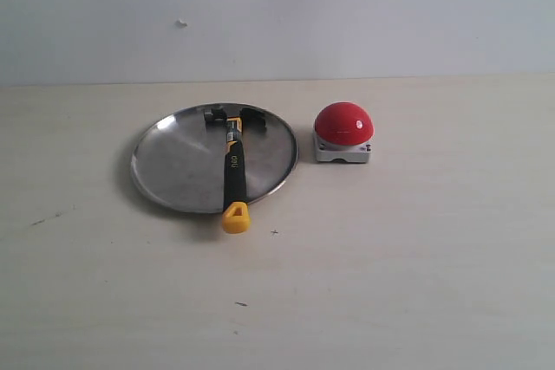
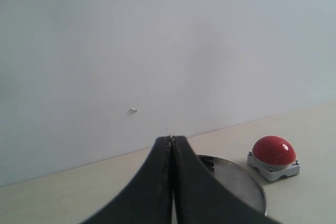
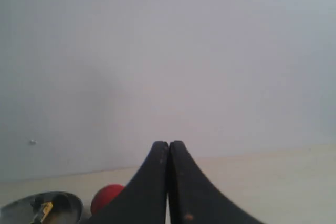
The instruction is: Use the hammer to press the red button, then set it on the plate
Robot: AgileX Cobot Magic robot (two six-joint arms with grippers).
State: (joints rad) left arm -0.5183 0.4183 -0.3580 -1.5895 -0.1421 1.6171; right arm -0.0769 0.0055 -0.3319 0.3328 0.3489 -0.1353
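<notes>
Pale beige tabletop (image 1: 416, 283), plain grey-white wall (image 1: 364, 15) behind; small speck (image 1: 180, 23) on wall.

Plate (image 1: 173, 162): round, shallow, brushed silver, raised rim. Sits flat on tabletop at 9 o'clock of the dome.

Hammer (image 1: 234, 171): lies flat in plate. Dark head close to rim at about 12 o'clock, black handle running toward 6 o'clock, yellow end sticking out past rim over tabletop.

Red button (image 1: 344, 123): glossy dome on square grey-white base. Stands at 3 o'clock of plate, just beside rim, apart from it.

Left gripper (image 2: 171, 141): black fingers pressed together, nothing between them. Hangs clear of hammer, with plate and dome visible beyond the tips.

Right gripper (image 3: 168, 144): black fingers likewise pressed together, empty. Plate edge, hammer head and dome visible beyond.
</notes>
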